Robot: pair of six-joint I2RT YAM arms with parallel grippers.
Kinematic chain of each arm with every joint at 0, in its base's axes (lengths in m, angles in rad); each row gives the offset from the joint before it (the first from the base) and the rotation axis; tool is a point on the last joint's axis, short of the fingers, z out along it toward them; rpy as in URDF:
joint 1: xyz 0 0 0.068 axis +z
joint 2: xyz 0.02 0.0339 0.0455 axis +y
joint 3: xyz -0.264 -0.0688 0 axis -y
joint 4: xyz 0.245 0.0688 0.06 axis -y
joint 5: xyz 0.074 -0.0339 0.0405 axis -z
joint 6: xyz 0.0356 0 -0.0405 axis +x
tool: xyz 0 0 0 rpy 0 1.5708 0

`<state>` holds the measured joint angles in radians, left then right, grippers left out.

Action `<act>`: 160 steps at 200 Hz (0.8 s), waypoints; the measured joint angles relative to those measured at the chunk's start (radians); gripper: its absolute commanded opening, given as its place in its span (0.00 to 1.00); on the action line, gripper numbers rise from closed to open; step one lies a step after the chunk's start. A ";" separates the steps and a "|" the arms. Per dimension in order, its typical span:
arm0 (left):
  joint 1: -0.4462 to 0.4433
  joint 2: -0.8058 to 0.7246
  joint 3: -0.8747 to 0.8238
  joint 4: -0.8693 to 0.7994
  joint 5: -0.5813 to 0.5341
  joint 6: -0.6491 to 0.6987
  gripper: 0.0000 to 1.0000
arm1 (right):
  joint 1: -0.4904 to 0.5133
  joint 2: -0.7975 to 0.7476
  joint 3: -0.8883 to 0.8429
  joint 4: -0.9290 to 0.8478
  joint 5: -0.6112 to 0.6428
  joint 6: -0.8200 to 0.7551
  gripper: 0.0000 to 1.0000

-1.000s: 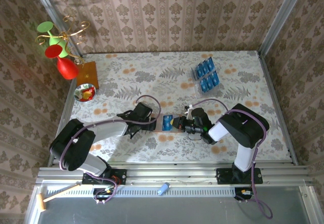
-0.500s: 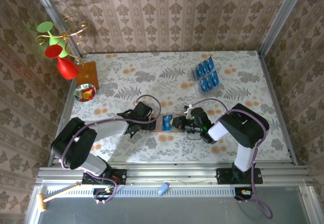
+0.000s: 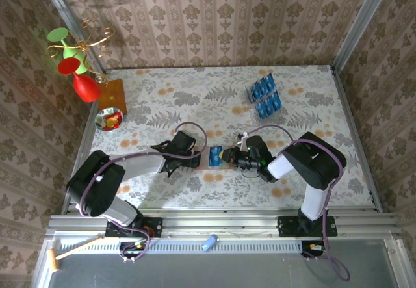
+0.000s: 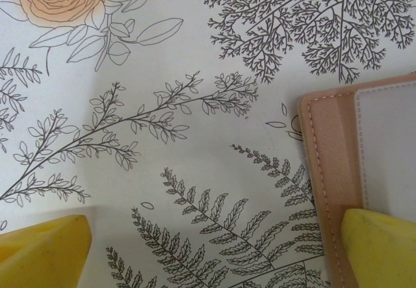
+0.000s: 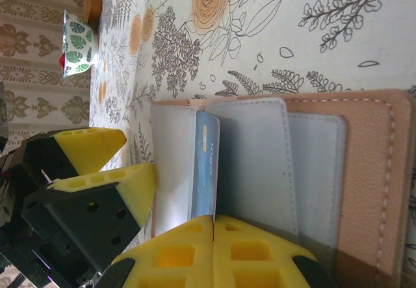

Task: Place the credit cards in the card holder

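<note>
**Top view:** card holder (image 3: 212, 163) seen open on floral table (image 3: 298, 182), centre-near, between left gripper (image 3: 193, 156) and right gripper (image 3: 226, 157). Blue credit card (image 3: 215, 153) seen on it. Other credit cards (image 3: 265, 97) held in clear rack, far right.

**Left wrist:** left gripper (image 4: 211, 249) spread wide. One fingertip (image 4: 380, 246) set on card holder (image 4: 331, 164) corner, other over tablecloth.

**Right wrist:** right gripper (image 5: 214, 249) pressed closed on edge of credit card (image 5: 206, 164). Card tucked between pale pockets of card holder (image 5: 370, 171).

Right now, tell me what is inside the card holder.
One blue credit card sits partway in a pocket of the card holder. Its tucked part is covered; the other pockets' insides are hidden.
</note>
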<state>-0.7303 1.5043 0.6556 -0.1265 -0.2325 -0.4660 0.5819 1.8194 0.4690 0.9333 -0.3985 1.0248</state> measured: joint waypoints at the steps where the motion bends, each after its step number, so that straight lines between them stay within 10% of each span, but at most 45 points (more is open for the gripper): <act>1: 0.000 0.000 0.000 0.000 0.000 0.000 1.00 | 0.000 0.000 0.001 -0.001 0.000 0.000 0.00; 160: 0.000 0.002 0.000 0.003 -0.001 0.000 1.00 | 0.028 0.014 0.023 -0.016 -0.007 0.000 0.00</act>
<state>-0.7303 1.5066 0.6552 -0.1234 -0.2333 -0.4664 0.6098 1.8339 0.4919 0.9169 -0.4057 1.0248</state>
